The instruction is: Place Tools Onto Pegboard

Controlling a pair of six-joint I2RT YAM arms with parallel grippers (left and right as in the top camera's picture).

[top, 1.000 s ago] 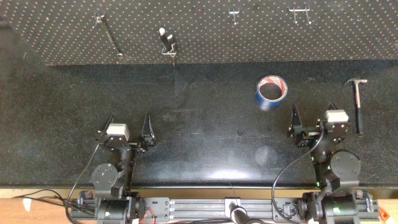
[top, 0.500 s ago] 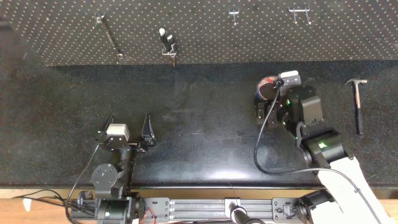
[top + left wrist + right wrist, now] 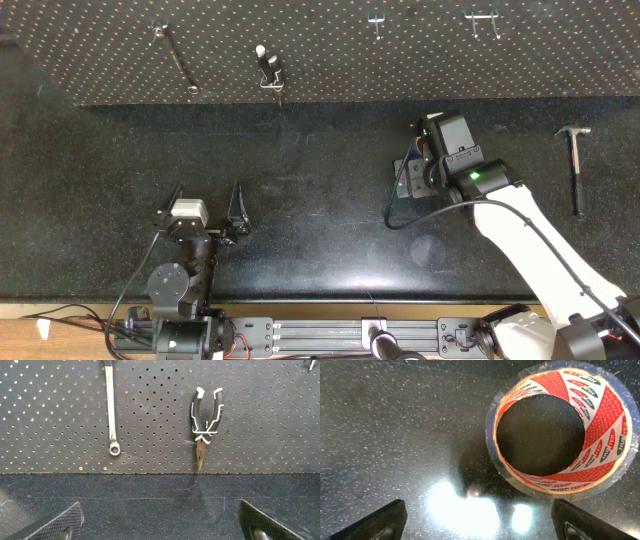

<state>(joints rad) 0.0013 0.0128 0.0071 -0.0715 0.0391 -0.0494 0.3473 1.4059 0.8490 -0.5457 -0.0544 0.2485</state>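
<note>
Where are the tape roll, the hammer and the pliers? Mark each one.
tape roll (image 3: 607, 420), right wrist view, printed inner wall.
hammer (image 3: 576, 175), top view, middle of the handle.
pliers (image 3: 200, 452), left wrist view, on the nose.

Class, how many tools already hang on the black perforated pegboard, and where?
2. A silver metal wrench hangs near the pegboard's left end in the top view; black-and-white-handled pliers hang just right of it. More could hang beyond the picture's upper edge.
</note>
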